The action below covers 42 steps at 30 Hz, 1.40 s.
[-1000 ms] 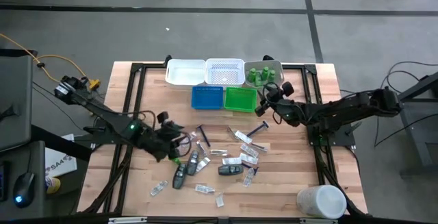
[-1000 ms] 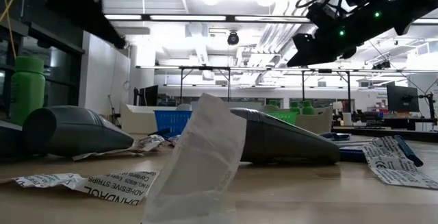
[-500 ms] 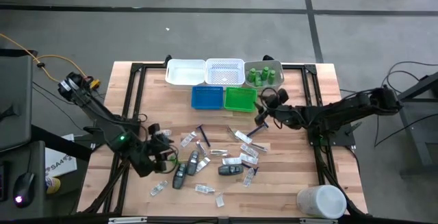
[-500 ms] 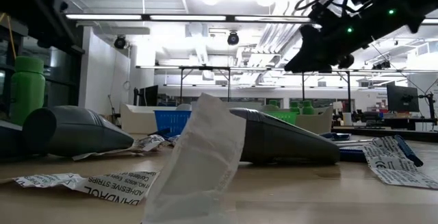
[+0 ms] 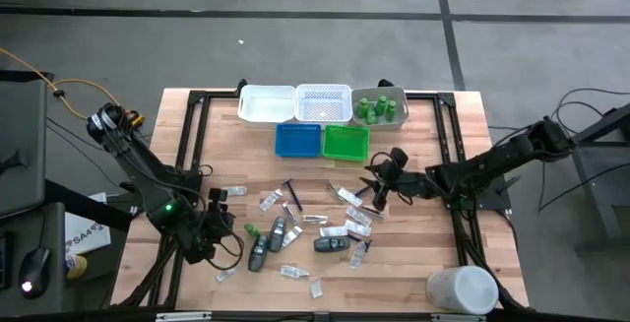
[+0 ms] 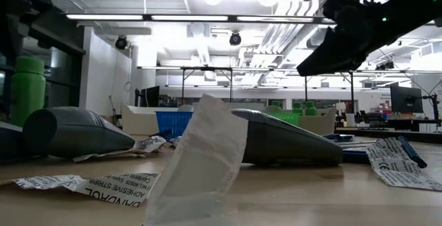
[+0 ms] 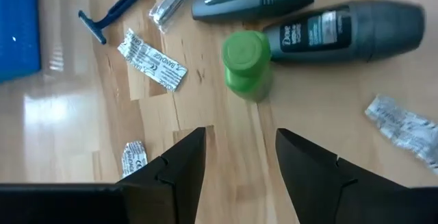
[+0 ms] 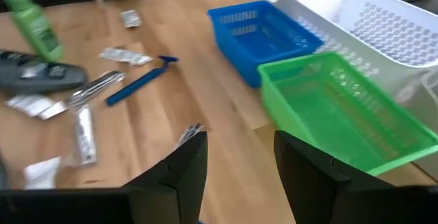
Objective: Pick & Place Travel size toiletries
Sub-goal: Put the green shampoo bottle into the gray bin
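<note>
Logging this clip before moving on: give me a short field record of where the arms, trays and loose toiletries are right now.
left gripper: open, empty, above bare wood short of an upright green bottle
right gripper: open, empty, over the table beside the green tray
blue tray: empty
loose items: three dark grey sticks, blue razor, flat packets scattered on the table

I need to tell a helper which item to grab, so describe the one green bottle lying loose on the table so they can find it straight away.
Start at the wooden table and find the scatter of toiletries below the blue tray. At the pile's left edge, near the left gripper, the green bottle stands beside two dark grey oblong bottles. It is the only bright green item among grey bottles and pale packets.
</note>
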Available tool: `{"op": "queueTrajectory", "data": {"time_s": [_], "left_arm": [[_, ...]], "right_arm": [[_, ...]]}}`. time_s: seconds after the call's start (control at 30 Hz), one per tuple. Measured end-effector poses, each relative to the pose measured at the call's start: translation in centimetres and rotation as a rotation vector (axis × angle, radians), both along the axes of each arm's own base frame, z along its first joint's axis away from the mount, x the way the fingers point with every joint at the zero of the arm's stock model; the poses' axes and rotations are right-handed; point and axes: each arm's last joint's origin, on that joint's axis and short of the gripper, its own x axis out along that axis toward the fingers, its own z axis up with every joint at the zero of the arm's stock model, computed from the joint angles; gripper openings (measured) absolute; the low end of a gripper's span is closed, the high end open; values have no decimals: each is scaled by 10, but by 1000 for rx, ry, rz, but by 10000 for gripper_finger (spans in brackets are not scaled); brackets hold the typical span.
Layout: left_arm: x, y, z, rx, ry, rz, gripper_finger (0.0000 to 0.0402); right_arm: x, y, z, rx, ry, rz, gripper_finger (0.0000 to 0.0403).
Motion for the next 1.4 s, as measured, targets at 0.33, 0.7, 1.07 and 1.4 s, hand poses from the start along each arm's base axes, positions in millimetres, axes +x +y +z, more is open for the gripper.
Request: {"op": "queueTrajectory", "data": {"time_s": [0.33,0.7,1.07,1.4], "left_arm": [[6,-8,-26,34,44,10,175],[-2,5,-71,-23,-65,72,246],[-9,14,-108,-124,-201,26,258],[-16,26,-127,-179,-378,-8,257]], "right_arm": [[-6,24,0,-4,1,115,162],[-12,41,0,-2,-1,197,162],[-14,47,0,23,-8,212,162],[-14,47,0,25,-8,213,162]]}}
